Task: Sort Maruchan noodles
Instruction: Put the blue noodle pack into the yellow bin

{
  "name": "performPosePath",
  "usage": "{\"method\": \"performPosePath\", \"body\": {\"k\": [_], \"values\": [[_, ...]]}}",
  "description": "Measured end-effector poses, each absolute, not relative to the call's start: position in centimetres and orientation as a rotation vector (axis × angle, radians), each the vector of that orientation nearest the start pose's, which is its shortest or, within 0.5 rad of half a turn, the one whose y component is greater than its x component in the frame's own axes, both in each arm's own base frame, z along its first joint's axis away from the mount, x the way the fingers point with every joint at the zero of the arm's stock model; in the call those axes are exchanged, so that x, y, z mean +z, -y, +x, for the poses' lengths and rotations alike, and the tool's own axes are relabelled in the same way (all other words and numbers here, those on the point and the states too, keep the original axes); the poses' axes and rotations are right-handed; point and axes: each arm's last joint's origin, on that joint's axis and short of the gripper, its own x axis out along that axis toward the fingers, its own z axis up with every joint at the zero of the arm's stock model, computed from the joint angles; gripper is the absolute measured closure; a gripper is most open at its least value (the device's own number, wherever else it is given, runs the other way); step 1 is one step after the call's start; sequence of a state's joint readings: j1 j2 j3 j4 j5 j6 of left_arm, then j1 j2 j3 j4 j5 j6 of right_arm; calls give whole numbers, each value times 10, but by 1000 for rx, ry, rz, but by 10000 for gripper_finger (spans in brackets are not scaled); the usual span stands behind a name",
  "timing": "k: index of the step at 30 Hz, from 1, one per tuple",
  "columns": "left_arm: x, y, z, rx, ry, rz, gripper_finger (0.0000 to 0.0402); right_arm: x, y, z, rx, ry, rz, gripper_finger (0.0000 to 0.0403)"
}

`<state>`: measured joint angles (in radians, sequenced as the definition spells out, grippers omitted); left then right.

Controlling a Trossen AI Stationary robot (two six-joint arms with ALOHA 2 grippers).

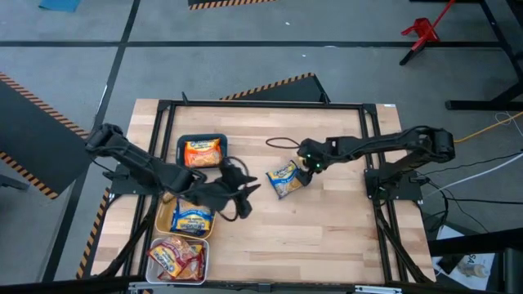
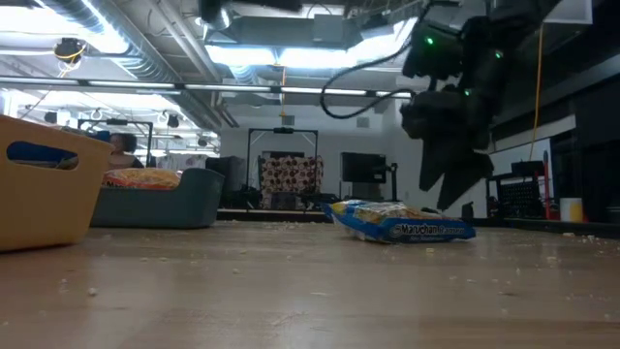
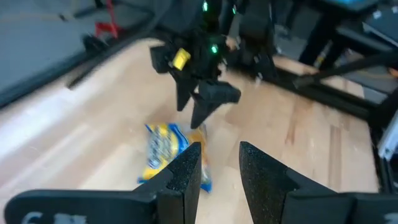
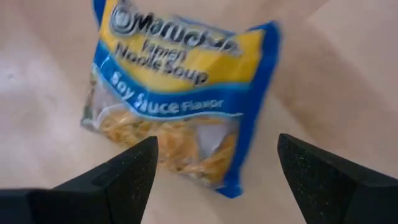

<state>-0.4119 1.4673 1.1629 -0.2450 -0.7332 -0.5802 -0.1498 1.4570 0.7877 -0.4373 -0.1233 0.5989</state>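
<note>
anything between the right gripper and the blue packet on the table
Nothing visible. The right gripper hangs open just above the blue packet, which lies alone on bare wood; its wrist view shows the packet straight ahead between the fingers. The left gripper waits off to the side, apart from it.

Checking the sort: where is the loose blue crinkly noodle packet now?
In the high view the blue crinkly noodle packet lies flat on the wooden table, near its middle, right of the trays, just below the open right gripper.
</note>
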Motion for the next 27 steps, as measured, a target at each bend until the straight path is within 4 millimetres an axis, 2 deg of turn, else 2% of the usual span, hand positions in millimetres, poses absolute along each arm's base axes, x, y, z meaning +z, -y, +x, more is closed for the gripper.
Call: {"method": "performPosePath", "body": {"k": [3,8,11,18,23,27], "values": [[294,101,315,391,-401,-290,299,159,35,255,-372,-1025,735,86],[286,82,325,365,-456,-312,299,142,33,250,-354,-907,835,86],[285,67,328,370,-476,-343,299,140,29,251,-305,-848,861,86],[280,39,337,341,-508,-416,299,145,9,259,-239,-757,804,86],[247,27,343,307,-629,-499,299,149,-5,263,-221,-698,745,86],[220,28,352,310,-714,-493,299,152,-19,265,-193,-657,707,86]]}}
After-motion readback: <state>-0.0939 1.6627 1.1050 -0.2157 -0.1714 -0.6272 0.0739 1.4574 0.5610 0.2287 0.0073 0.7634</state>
